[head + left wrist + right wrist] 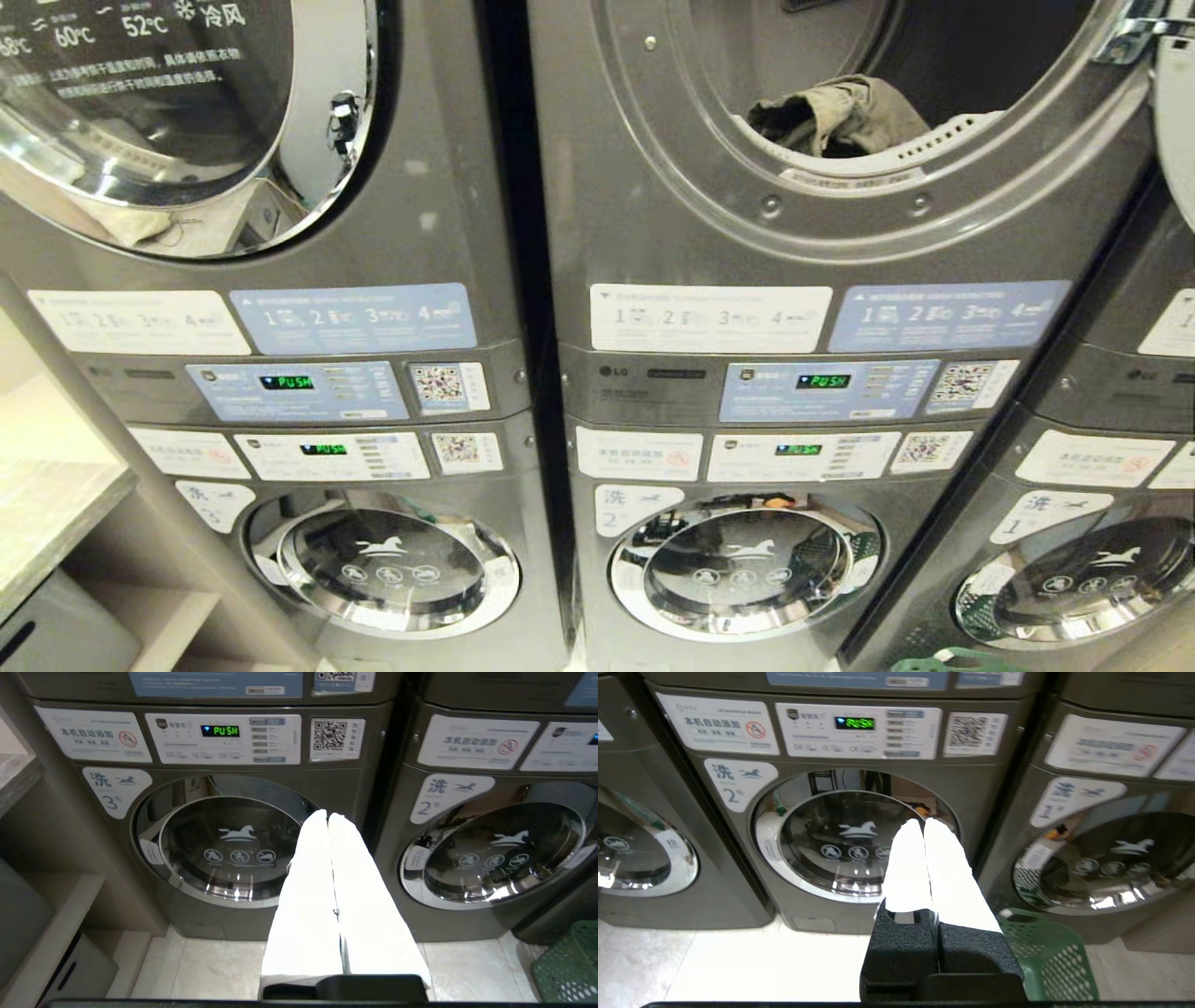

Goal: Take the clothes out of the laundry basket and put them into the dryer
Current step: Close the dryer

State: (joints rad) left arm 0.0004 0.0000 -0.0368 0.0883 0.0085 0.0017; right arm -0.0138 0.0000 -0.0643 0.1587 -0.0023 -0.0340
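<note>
Head view: stacked machines fill the frame. The dryer at upper right of centre stands with its door open, the round opening unobstructed; a crumpled olive-grey garment lies just inside, on the lower lip of the drum. The neighbouring upper machine on the left has its door shut. No arm shows in this view.

Left end effector: white fingers pressed together, closed, holding nothing. It points at the right edge of washer 3's door, short of the gap to washer 2, both doors shut. Pale tiled floor lies open below it. A shelf unit edge stands at the far left side beside washer 3.

Right end effector: fingers together, closed, empty, in front of the washer 2 door.

The laundry basket, green with round holes, sits on the floor just beside and below the right end effector, not touching it, close to the foot of the rightmost washer. In the left wrist view only a corner of it shows at the floor's far right edge, well apart from the left end effector. Its contents cannot be seen.
</note>
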